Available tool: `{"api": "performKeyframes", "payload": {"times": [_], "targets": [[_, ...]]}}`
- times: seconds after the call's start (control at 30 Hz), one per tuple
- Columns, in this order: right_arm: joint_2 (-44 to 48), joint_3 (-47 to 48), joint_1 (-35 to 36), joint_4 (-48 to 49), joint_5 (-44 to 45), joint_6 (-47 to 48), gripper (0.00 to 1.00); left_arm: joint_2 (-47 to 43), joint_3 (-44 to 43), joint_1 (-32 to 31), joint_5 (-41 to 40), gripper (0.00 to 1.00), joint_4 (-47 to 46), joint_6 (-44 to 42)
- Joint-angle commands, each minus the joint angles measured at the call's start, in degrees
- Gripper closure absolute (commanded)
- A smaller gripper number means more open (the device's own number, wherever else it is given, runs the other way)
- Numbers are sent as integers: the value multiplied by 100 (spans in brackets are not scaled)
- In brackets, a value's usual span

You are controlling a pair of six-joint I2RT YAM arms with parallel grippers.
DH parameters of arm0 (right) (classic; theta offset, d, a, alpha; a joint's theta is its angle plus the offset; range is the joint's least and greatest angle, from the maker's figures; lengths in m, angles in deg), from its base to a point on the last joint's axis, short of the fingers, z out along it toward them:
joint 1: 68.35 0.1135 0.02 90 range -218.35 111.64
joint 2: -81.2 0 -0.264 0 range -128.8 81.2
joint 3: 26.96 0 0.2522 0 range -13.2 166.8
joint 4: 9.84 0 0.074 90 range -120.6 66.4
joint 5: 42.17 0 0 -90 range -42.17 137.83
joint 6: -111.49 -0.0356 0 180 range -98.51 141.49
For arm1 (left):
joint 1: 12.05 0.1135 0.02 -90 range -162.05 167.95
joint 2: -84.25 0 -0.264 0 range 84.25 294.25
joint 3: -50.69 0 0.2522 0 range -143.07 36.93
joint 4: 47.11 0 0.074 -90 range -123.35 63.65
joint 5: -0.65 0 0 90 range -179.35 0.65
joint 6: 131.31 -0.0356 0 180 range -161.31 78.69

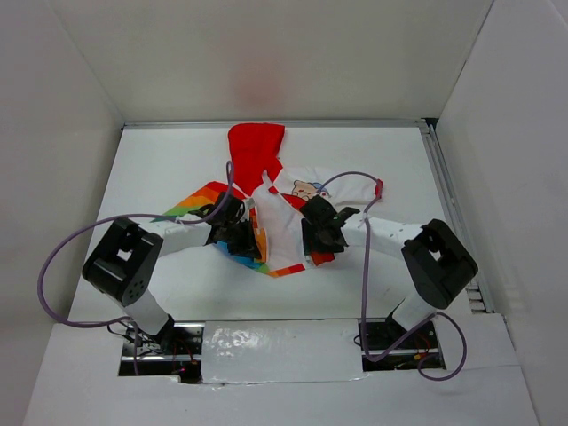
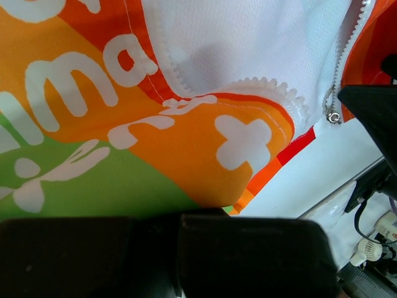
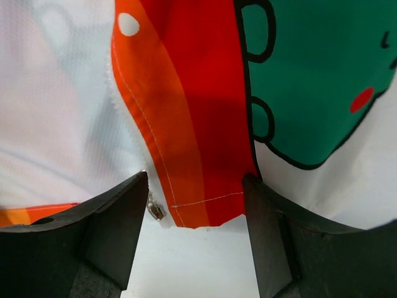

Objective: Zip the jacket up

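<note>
The jacket (image 1: pixel 280 222) lies spread open on the table, white lining up, with its red hood (image 1: pixel 256 146) toward the back. My left gripper (image 1: pixel 241 238) is shut on the jacket's rainbow front edge. In the left wrist view the orange and green fabric (image 2: pixel 155 155) runs down into the closed fingers (image 2: pixel 248 248). White zipper teeth (image 2: pixel 267 84) curve above, and a metal pull (image 2: pixel 332 113) hangs at their right. My right gripper (image 3: pixel 196 180) stands open, straddling the red-orange bottom corner (image 3: pixel 198 155) of the other front panel. A small metal zipper slider (image 3: pixel 155 211) sits beside its left finger.
White walls enclose the white table (image 1: pixel 177 160). A metal rail (image 1: pixel 448 204) runs along its right edge. Purple cables loop beside both arms (image 1: pixel 53 266). The right arm's dark body (image 2: pixel 372 118) shows at the right of the left wrist view.
</note>
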Motion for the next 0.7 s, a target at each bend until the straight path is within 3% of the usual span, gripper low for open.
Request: {"api": "performKeyframes", "payload": {"times": [0.0,0.23,0.33,0.37,0.47,0.67], "targets": [[-220,57,-22,270,-74,59,31,-160,53,39,-74,100,-49,-148],[-615,30,-22,349,-232,-55,38,-213,71,39,-82,100,-32,-157],[-695,57,-22,340,-224,-116,52,-257,80,39,-91,100,-14,-157],[-686,48,-22,349,-232,-134,61,-274,88,39,-109,100,-23,-157],[-459,-22,-31,463,-241,-117,73,-283,80,39,-91,100,-23,-174],[358,-14,-31,507,-189,-29,79,-196,36,39,-214,100,56,-157]]}}
